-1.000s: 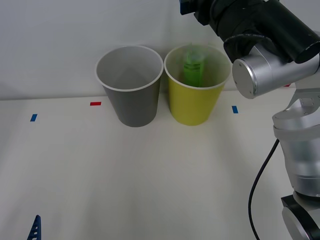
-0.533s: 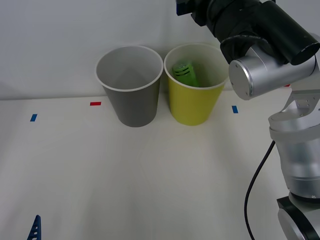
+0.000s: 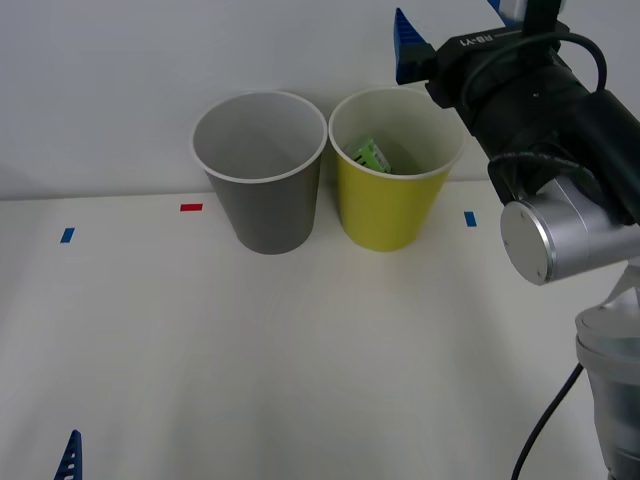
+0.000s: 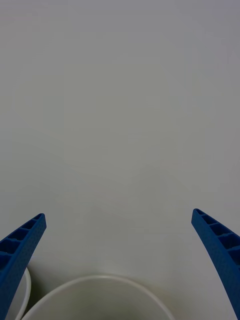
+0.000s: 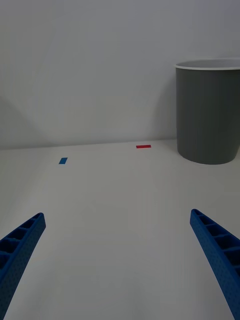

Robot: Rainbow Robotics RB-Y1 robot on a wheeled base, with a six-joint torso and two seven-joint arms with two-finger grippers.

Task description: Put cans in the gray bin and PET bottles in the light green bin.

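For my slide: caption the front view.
Small green-labelled clear bottle lies inside round lime plastic bin; open right tool above.

- My right gripper (image 4: 120, 265) has blue, ribbed fingers; the arm behind it is black and silver.
- My left gripper (image 5: 117, 265) has the same blue ribbed fingers.
- The round tapered dark gray plastic bin (image 3: 262, 172) has a white rim and a whitish inside.
- The round tapered yellow-green plastic bin (image 3: 388, 190) has a white rim and a pale inside.
- The small plastic bottle (image 3: 371, 154) in it shows a bright green label.
- The table (image 3: 250, 350) is off-white, marked with one red tape strip (image 3: 191, 207) and blue tape strips (image 3: 67, 235).
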